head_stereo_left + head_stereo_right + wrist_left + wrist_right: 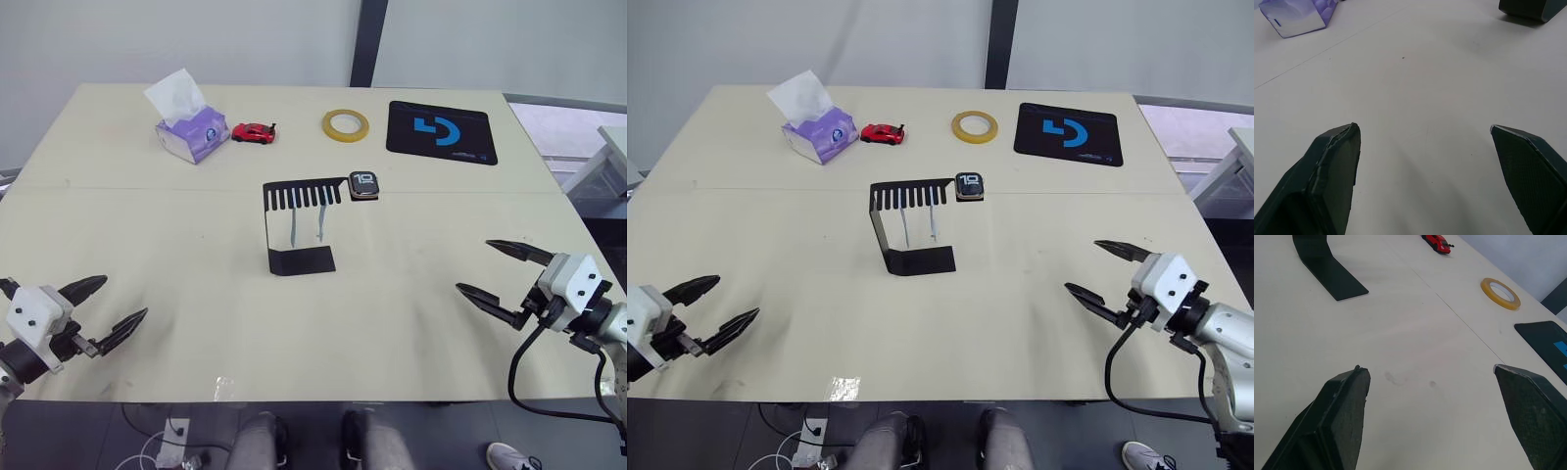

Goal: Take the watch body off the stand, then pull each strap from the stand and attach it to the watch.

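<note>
The surface (176, 284) is a pale cream top with a thin seam running across it, set before a plain light wall with a dark vertical post behind; a strip of floor shows at the near edge. The stand (299, 223) sits near the middle, its flat base on the surface and its slotted top plate raised; the watch body (363, 185) rests at the right end of that plate; the two straps (307, 223) hang side by side from the slots. Along the far side lie a tissue box (191, 134), a red toy car (254, 132), a tape roll (346, 124) and a black mat (441, 131). The left hand (108, 305) is spread wide and holds nothing, low at the near left edge; the right hand (495, 268) is likewise spread and holds nothing, near the right edge, well apart from the stand.
</note>
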Controlling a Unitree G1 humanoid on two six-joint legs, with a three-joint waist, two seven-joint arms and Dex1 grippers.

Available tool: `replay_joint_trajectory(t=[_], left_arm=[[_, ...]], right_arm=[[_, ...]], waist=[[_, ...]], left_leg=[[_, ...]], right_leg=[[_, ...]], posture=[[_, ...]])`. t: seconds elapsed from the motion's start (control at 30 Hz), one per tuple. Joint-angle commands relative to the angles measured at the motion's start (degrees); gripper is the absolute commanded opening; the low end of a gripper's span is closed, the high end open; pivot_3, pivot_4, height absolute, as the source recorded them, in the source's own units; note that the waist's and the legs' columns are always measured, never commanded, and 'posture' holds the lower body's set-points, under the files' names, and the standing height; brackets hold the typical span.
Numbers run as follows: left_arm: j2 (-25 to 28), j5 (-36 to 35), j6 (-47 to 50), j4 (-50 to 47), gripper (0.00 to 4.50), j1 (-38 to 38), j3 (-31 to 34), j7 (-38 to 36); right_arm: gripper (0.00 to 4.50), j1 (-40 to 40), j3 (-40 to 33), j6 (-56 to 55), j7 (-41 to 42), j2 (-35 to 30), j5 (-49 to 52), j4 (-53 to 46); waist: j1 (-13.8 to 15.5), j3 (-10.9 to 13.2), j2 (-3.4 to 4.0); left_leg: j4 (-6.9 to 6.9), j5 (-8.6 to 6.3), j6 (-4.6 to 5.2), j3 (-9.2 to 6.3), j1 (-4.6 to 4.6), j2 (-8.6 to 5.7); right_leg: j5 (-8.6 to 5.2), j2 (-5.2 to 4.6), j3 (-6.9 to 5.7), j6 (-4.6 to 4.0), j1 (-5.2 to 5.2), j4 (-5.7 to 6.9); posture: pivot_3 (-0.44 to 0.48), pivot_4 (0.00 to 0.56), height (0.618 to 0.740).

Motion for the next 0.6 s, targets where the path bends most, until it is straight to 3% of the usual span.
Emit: replay_joint_trajectory(t=[0.03, 0.13, 0.37, 0.53, 0.6], left_arm=[[0.8, -2.2, 1.1, -0.9, 4.5, -0.3, 1.7, -1.3], [0.6, -7.7, 3.6, -2.8, 4.5, -1.9, 1.3, -4.5], [0.3, -11.3, 7.0, -9.9, 4.5, -3.9, -0.8, -5.9], [1.0, -14.5, 10.0, -12.5, 4.5, -10.3, -2.2, -4.6], [0.9, -13.9, 10.1, -15.4, 4.5, -11.9, -4.0, -4.4]], right_arm=[[4.33, -0.9, -0.2, -0.9, -0.3, -0.3, 0.3, -0.1], [4.33, -2.3, -0.3, 0.5, -2.6, 1.4, 1.4, 0.0], [4.33, -2.4, 0.0, 9.1, -7.7, 4.7, 7.1, -8.8], [4.33, -5.1, 3.2, 21.5, -17.6, 8.5, 14.6, -21.9], [4.33, -8.7, 6.1, 26.7, -25.0, 11.6, 16.4, -27.4]], waist=[[0.0, 0.0, 0.0], [0.0, 0.0, 0.0], [0.0, 0.0, 0.01], [0.0, 0.0, 0.01], [-0.1, 0.0, 0.02]], left_leg=[[0.0, 0.0, 0.0, 0.0, 0.0, 0.0], [0.03, 0.0, 0.0, 0.0, 0.0, 0.01], [0.07, -0.01, -0.02, 0.0, -0.01, 0.02], [0.12, 0.03, -0.07, -0.04, 0.0, 0.07], [0.12, 0.02, -0.08, -0.03, 0.0, 0.05]], right_leg=[[0.0, 0.0, 0.0, 0.0, 0.0, 0.0], [0.0, 0.0, 0.0, 0.0, 0.0, 0.03], [0.0, 0.01, 0.03, 0.0, 0.01, 0.06], [0.0, 0.04, 0.03, -0.01, 0.0, 0.2], [-0.01, 0.02, 0.07, -0.02, -0.02, 0.21]], posture=[[0.0, 0.15, 0.74], [0.0, 0.15, 0.74], [0.0, 0.15, 0.74], [0.0, 0.15, 0.74], [0.0, 0.15, 0.74]])
